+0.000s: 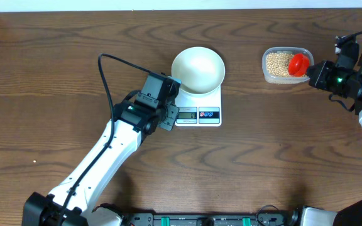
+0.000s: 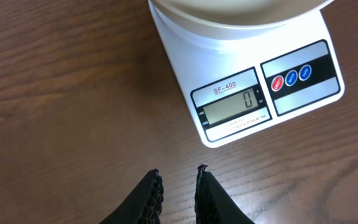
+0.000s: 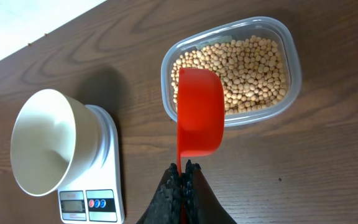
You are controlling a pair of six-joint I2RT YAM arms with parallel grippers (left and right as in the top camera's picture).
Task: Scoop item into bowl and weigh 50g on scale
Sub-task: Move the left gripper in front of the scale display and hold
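The white bowl [image 1: 197, 69] stands empty on the white scale [image 1: 198, 114]; the scale's display [image 2: 232, 111] reads 0 in the left wrist view, with the bowl's rim [image 2: 229, 14] at the top edge. Tan beans [image 1: 279, 63] fill a clear tub [image 1: 286, 78] at the back right. My right gripper [image 3: 184, 165] is shut on the handle of a red scoop [image 3: 199, 112], which hangs over the tub's right end and the beans [image 3: 247, 68]. My left gripper [image 2: 179, 171] is slightly open and empty above bare table, just left of the scale's front.
The bowl [image 3: 42, 140] and scale [image 3: 89, 202] also show at the left of the right wrist view, the tub [image 3: 291, 93] at its upper right. A black cable [image 1: 105, 81] loops over the table left of the bowl. Dark wood table [image 1: 263, 163] all around.
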